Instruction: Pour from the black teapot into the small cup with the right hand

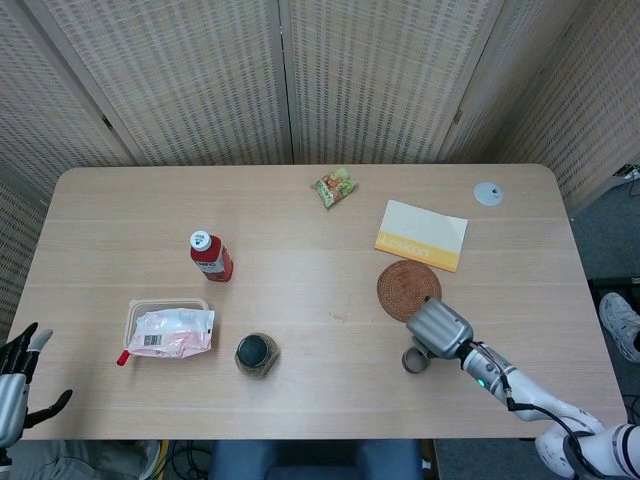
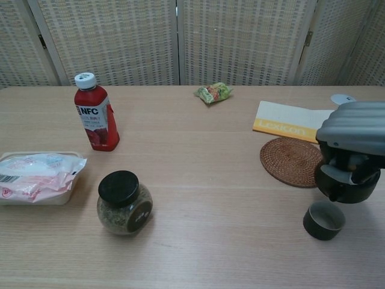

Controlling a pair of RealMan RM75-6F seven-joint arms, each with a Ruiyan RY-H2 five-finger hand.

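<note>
Chest view shows the right hand [image 2: 354, 135], fingers clamped around the black teapot [image 2: 344, 182], holding it just above and behind the small cup [image 2: 324, 220] on the desk [image 2: 198, 150]. Its spout seems to hang near the cup's far rim. A clean pour likely calls for a slow tilt with the spout kept over the opening. The left hand [image 1: 14, 380] idles with fingers apart.

bright, even indoor light fills both views, coming from overhead. shadows are soft and short: a faint one sits under the right hand [image 2: 355, 141] and beside the spice jar [image 2: 124, 203]. no harsh glare on the pale wooden table [image 1: 300, 230]. both pictures are fairly sharp, with slight softness in the chest view's near edge.
</note>
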